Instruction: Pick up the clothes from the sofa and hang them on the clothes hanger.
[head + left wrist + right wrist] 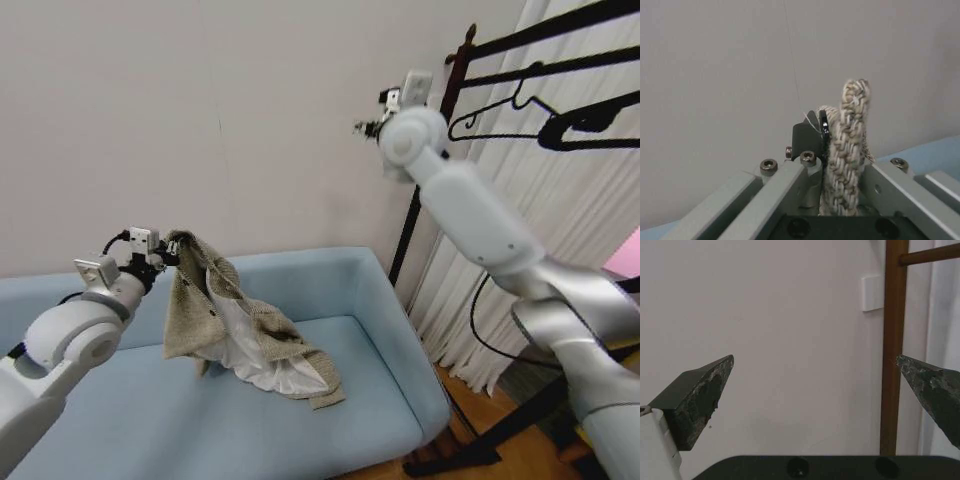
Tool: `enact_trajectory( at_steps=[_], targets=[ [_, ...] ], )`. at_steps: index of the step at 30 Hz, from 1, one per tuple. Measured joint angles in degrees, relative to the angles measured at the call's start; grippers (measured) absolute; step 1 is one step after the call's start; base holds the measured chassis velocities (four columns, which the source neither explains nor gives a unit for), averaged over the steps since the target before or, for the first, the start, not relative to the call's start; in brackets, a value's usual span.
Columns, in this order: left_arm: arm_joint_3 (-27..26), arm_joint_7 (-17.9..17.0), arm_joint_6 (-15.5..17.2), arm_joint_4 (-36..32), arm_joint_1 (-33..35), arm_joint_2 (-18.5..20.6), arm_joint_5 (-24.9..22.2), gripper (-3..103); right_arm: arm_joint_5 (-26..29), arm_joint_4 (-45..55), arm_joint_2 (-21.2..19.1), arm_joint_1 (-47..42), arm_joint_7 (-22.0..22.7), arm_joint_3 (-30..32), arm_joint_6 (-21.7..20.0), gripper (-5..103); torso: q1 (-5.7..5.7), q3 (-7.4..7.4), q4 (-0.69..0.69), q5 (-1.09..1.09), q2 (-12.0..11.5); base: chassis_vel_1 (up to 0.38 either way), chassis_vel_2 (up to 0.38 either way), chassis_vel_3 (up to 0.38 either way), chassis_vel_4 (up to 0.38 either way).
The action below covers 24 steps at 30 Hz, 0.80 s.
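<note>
A beige knit garment [215,305] with a white lining hangs from my left gripper [172,254], which is shut on its upper edge above the light blue sofa [370,330]. Its lower end still rests on the seat cushion. Up close, the left wrist view has the thick knit fabric [847,150] pinched between the fingers [807,137]. My right gripper [375,115] is raised high beside the dark clothes rack [455,75] and is open, its two dark fingertips [700,395] wide apart with nothing between them. Black hangers [500,118] hang on the rack.
The rack's brown wooden post [892,345] stands close to the right gripper, with a white wall plate [873,291] beside it. White curtains [530,230] hang behind the rack. The rack's black base [455,455] rests on the wooden floor right of the sofa.
</note>
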Motion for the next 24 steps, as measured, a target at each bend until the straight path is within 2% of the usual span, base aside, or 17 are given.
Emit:
enact_trajectory(
  at_steps=[2, 3, 7, 9, 10, 14, 20, 24],
  targets=[
    [-0.1, 0.0, -0.1, -0.2, -0.1, -0.6, 0.0, 2, -0.5, -5.4, 2.2, 2.8, 0.4, 0.6, 0.2, 100, 0.00, -0.01, 0.01, 0.00, 0.0, 0.000, 0.000, 0.000, 0.000],
    [-0.1, 0.1, -0.1, -0.5, -0.2, -1.2, 0.0, 2, -2.7, -12.1, 4.9, 5.9, 0.7, 1.4, 0.4, 100, -0.01, -0.02, 0.01, 0.00, 0.0, 0.000, 0.000, 0.000, 0.000],
    [-0.1, 0.1, -0.1, -1.2, 0.1, -1.7, 0.1, 2, -6.7, -19.9, 7.2, 8.8, -0.4, 1.7, 0.5, 100, -0.01, -0.02, 0.02, -0.02, 0.0, 0.000, 0.000, 0.000, 0.000],
    [-0.7, 0.1, -0.2, -2.4, 1.2, -2.4, 0.1, 2, -12.0, -31.2, 9.5, 12.5, -3.2, 1.7, 0.6, 100, -0.01, -0.02, 0.03, 0.00, 0.0, 0.000, 0.000, 0.000, 0.000],
    [-0.7, 0.1, -0.2, -2.4, 1.2, -2.4, 0.1, 2, -12.0, -31.2, 9.5, 12.5, -3.2, 1.7, 0.6, 100, -0.01, -0.02, 0.03, 0.00, 0.0, 0.000, 0.000, 0.000, 0.000],
    [-0.9, 0.1, -0.3, -3.8, 2.2, -3.5, 0.2, 2, -14.8, -42.9, 11.2, 15.5, -4.8, 1.2, 0.7, 100, -0.01, -0.01, -0.01, 0.03, 0.0, 0.000, 0.000, 0.000, 0.000],
    [-0.4, 0.2, -0.3, -4.4, 2.1, -5.4, 0.4, 2, -15.9, -51.6, 12.8, 17.5, -5.5, 0.3, 1.0, 100, -0.01, -0.02, 0.02, 0.00, 0.0, 0.000, 0.000, 0.000, 0.000],
    [-0.1, 0.7, -0.3, -4.4, 2.1, -6.2, 0.5, 2, -16.6, -53.9, 13.0, 17.6, -6.0, 0.3, 1.3, 100, -0.01, -0.01, 0.03, 0.00, 0.0, 0.000, 0.000, 0.000, 0.000]
  ],
)
